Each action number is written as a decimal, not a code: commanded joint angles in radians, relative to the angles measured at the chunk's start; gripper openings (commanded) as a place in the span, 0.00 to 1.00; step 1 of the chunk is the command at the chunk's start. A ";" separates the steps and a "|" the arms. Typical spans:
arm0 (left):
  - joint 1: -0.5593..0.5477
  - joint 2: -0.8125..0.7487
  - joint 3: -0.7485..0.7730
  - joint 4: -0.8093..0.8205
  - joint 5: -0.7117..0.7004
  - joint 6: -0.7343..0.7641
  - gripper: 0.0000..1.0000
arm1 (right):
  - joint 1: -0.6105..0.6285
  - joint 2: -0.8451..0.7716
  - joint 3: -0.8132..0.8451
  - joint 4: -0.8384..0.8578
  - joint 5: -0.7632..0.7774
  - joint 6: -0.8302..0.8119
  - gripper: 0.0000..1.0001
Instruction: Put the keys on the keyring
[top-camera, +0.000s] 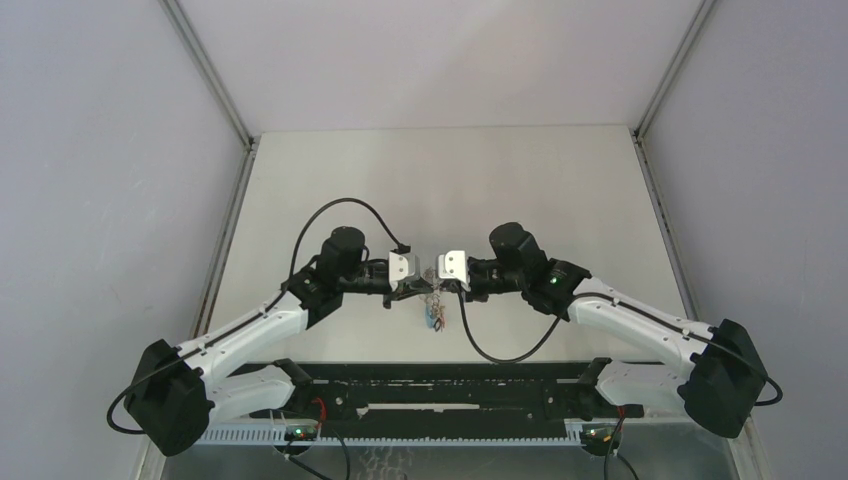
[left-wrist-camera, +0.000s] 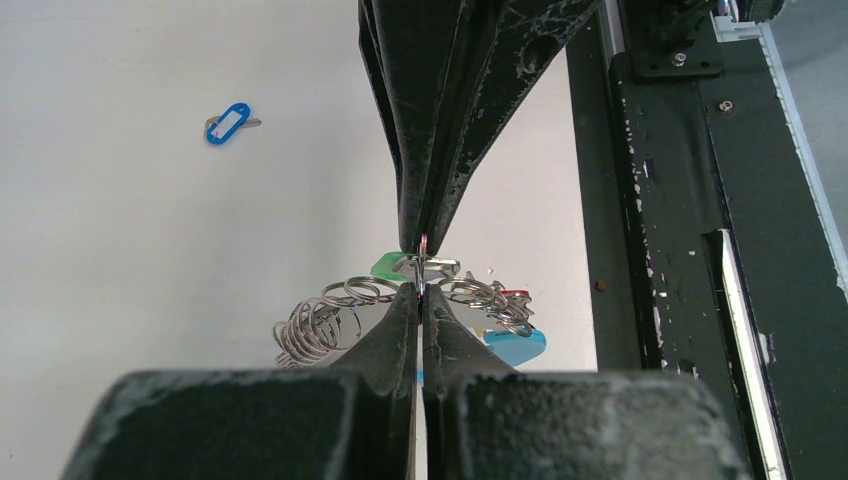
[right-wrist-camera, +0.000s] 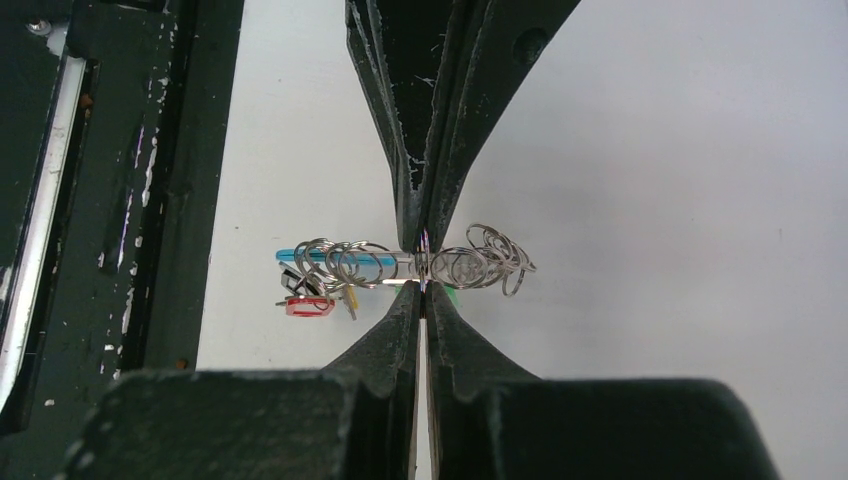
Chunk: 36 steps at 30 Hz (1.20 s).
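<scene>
Both tools are met tip to tip over the table. L gripper is clamped narrow on the keyring, and R gripper is pinched shut on it right beside. This is prob. done so the thin hoop is steadied from both sides and stopped from swinging while a key is worked on. Silver links are fanned out either side of the pinch. Blue sleeve, green tag, red tag and yellow tag are seen bunched on the ring. One blue-tagged key is seen lying on the table, well apart — judged not yet threaded.
</scene>
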 joint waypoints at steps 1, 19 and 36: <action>-0.005 -0.009 -0.022 0.103 0.049 -0.012 0.00 | 0.009 0.003 0.052 0.081 -0.032 0.032 0.00; -0.010 0.010 0.007 0.069 0.003 -0.034 0.00 | 0.025 0.044 0.108 0.039 0.002 0.039 0.00; -0.013 0.035 0.035 0.056 -0.051 -0.093 0.00 | 0.064 0.063 0.124 0.019 0.067 0.003 0.00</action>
